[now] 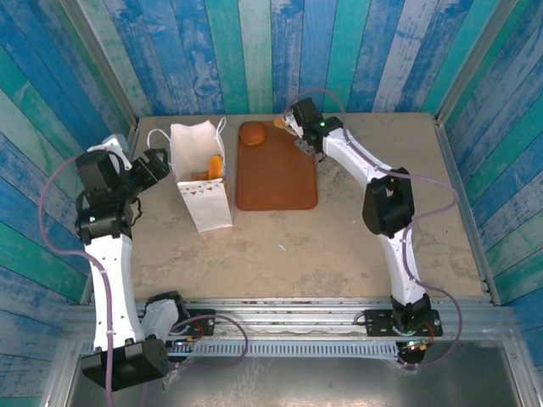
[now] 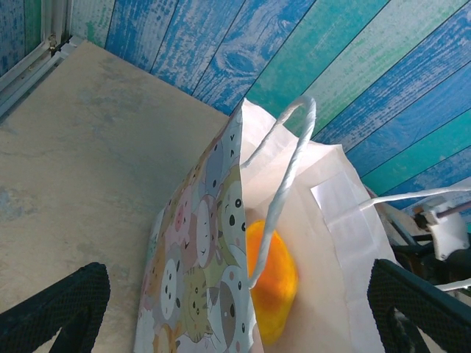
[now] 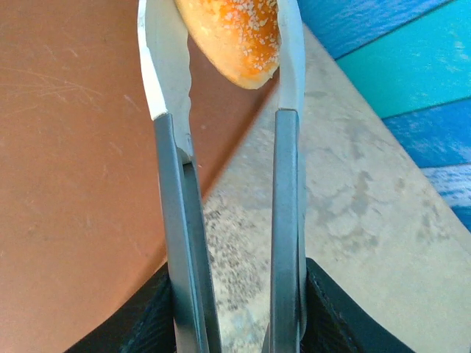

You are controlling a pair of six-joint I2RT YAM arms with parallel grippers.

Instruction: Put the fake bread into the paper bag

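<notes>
Seeded bun point(image 3: 235, 37) cut by the top edge — bagged mango point(image 2: 276, 283) blurred (half-hidden).

Paper bag point(image 1: 204, 199) upright, mouth open, left of centre on table point(image 1: 365, 246). Orange mango inside the bag. Brown board point(image 1: 276, 178) flat just right of bag. Round bun point(image 1: 252, 134) on board's far left corner. Left gripper point(image 1: 161, 163) just beside bag's left wall. Right gripper point(image 1: 288, 129) at board's far edge, small orange bread piece point(image 1: 280, 124) at its tip, gripped.
</notes>
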